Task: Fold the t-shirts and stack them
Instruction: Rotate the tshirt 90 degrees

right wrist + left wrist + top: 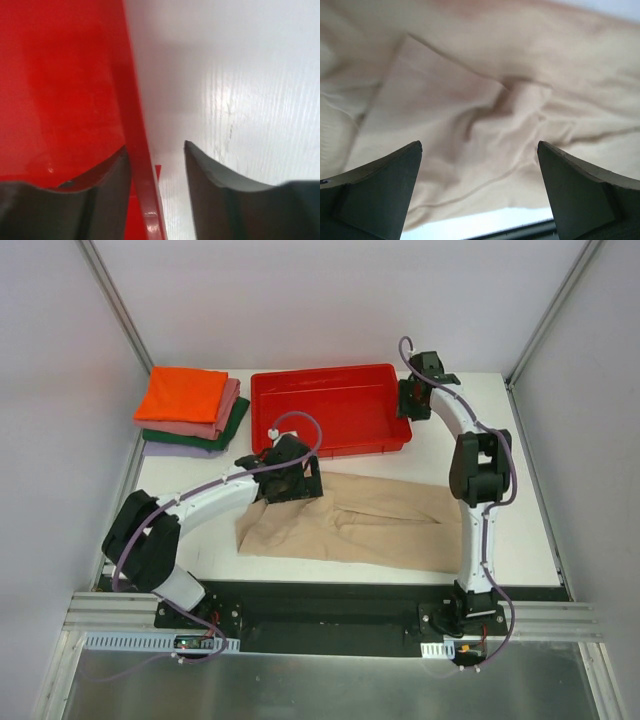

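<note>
1 overhead, 2 seemingly close wrist views

Nothing legible in any of the three views (no lettering, label, brand mark, number or sign clear enough to read).
</note>
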You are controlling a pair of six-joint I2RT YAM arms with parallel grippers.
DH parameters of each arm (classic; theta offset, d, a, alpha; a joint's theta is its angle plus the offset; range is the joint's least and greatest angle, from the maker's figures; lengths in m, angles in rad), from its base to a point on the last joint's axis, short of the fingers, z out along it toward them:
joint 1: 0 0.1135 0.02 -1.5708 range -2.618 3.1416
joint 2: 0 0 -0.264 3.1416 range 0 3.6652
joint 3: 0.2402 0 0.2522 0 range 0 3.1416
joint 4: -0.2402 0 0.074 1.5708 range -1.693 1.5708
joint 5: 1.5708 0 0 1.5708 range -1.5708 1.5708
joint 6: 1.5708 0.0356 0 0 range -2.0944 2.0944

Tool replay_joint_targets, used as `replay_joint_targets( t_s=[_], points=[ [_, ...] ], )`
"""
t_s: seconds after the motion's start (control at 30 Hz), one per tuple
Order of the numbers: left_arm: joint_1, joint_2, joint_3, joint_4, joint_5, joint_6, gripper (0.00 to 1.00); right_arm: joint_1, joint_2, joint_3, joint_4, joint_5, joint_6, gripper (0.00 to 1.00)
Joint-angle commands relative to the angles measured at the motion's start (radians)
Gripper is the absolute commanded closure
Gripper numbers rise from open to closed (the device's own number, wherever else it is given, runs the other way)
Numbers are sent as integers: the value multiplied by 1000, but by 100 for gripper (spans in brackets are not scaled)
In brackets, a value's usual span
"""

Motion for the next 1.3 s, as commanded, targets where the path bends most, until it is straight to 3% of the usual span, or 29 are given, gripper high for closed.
replay_joint_targets(
  t_s=[0.0, 0.03, 0.13, 0.37, 0.57, 0.63, 0.67, 0.7, 0.73, 0.8, 0.97, 1.07, 1.17, 1.27],
  points=[
    [-64, -90, -48, 6, 32, -17, 1, -7, -57, -3, -62, 161, 46, 64],
    [-73, -84, -59, 7, 36, -20, 1, -16, -78, -26, -54, 184, 52, 75],
    [-87, -42, -83, 9, 77, -38, 1, -59, -115, -69, -54, 189, 54, 82],
    [-88, 19, -145, 7, 83, -58, 1, -223, -198, -202, -28, 192, -56, 83],
    [-46, 93, -82, 0, 6, -49, 1, -319, -271, -328, 12, 132, -70, 78],
    [0, 125, -53, 0, -1, -34, 1, -349, -287, -342, 4, 122, -56, 73],
    [17, 140, -36, 0, -41, -30, 1, -358, -297, -354, 6, 126, -40, 63],
    [31, 163, -14, -2, -67, -21, 1, -368, -316, -374, 9, 129, -27, 47],
    [43, 188, 12, -4, -76, -9, 1, -372, -334, -399, 18, 134, -7, 24],
    [82, 267, 88, -14, -47, 41, 1, -377, -411, -454, 55, 100, 29, 6],
    [155, 367, 228, -28, -5, 147, 1, -374, -656, -601, 102, 53, 82, 4],
    [175, 442, 361, -30, 16, 224, 1, -351, -785, -702, 49, 25, 153, 4],
    [209, 536, 508, -51, 40, 304, 1, -252, -932, -918, 61, 48, 171, 4],
    [237, 611, 622, -57, 192, 422, 1, -134, -1043, -1098, 79, 27, 143, 4]
  ],
)
